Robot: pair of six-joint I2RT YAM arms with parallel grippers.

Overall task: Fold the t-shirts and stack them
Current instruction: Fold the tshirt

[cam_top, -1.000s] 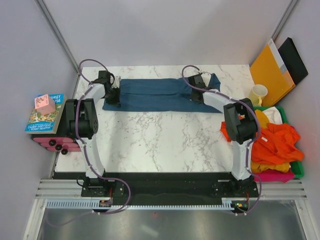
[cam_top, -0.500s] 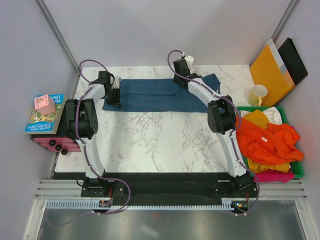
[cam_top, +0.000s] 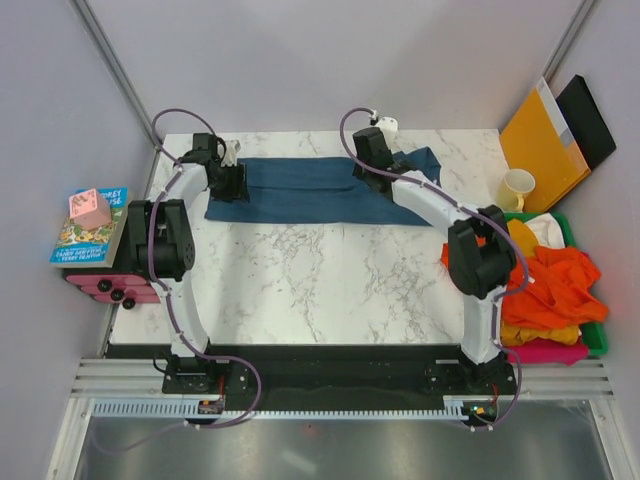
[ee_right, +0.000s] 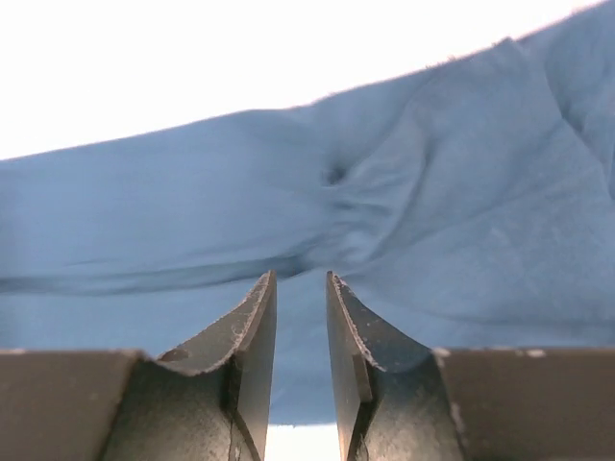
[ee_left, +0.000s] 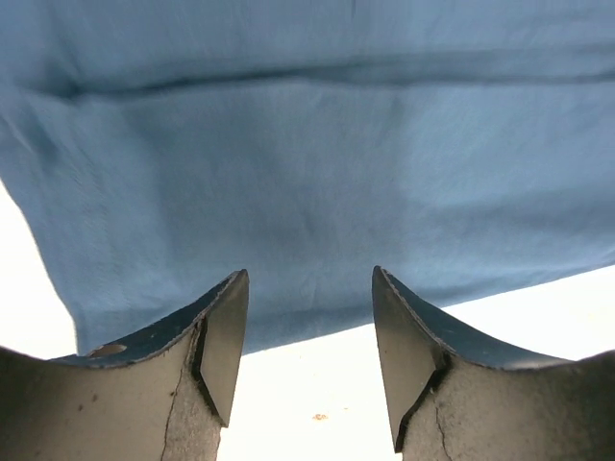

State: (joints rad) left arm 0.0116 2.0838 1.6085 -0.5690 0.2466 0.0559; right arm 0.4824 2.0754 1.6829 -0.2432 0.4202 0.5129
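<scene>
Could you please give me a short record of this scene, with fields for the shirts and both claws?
On table: dark blue t-shirt, lying as a long strip near the far edge of the marble table
Left claw: open, empty, at the strip's left end
Right claw: slightly open, empty, at its right part
Waiting: orange t-shirts heaped in the green bin
Stack: none yet
</scene>
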